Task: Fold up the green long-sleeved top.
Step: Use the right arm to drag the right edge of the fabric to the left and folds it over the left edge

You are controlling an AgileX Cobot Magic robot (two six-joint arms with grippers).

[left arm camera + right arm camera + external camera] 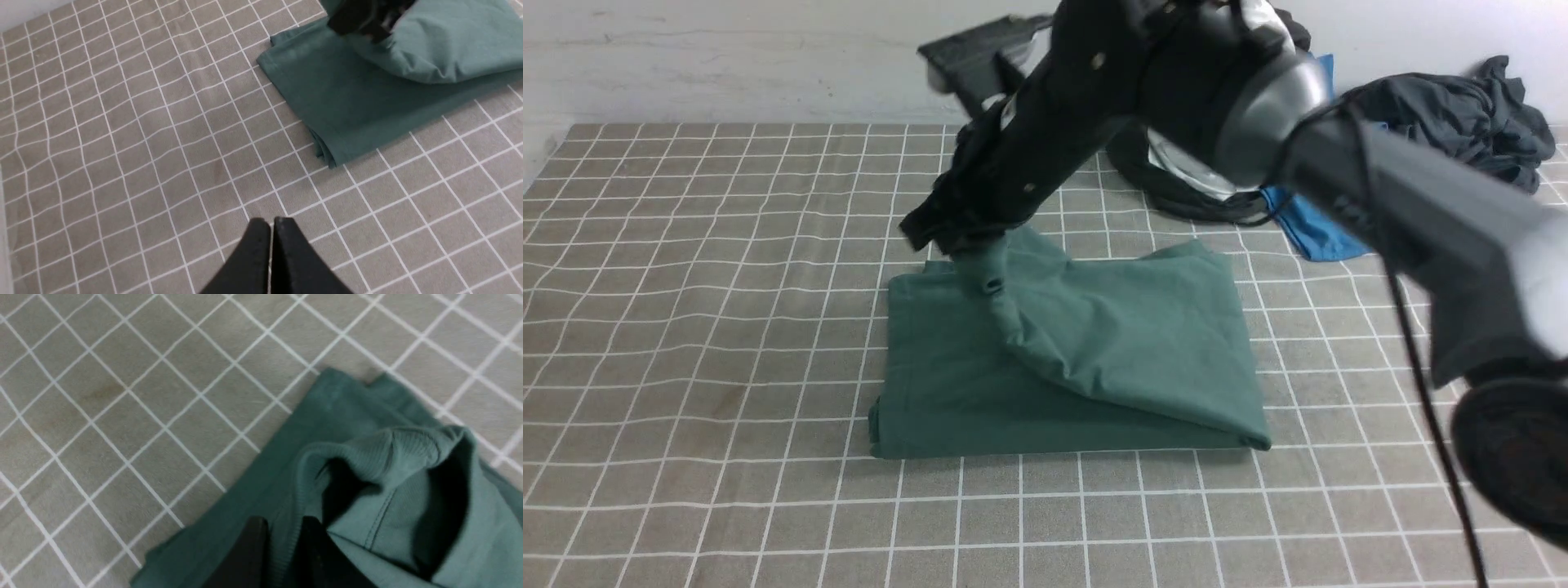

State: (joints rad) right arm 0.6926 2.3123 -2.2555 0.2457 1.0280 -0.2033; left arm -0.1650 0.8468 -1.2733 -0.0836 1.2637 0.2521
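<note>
Nearest my side of the table, item one: left gripper (271, 228), jaws pressed together with nothing between them, hanging above bare checked tablecloth (122, 122) and well apart from the near left corner of the garment. Item two, mid-table: green long-sleeved top (1135, 343), lying as a rough rectangle of stacked layers, near edge straight, left edges roughly aligned. Its upper layer is not flat; it rises from the right-hand fold as a sloping flap towards the left half of the stack. Item three: right gripper (284, 547), reaching across from my right, jaws narrowed onto a ribbed band (408, 445) of the top and holding that flap clear of the layers beneath. I cannot tell whether the band is collar or cuff. Item four, far side: blue garment (1315, 233) and dark grey garment (1462, 114), heaped near the wall, both apart from the top and no part of this job. Step in hand, as I judge it: the fold of the right half over the left, well along but not laid. Next move calls for carrying the pinched band over to the left edge, lowering it so the edges meet, parting the jaws, then lifting straight off so the cloth is not dragged.
</note>
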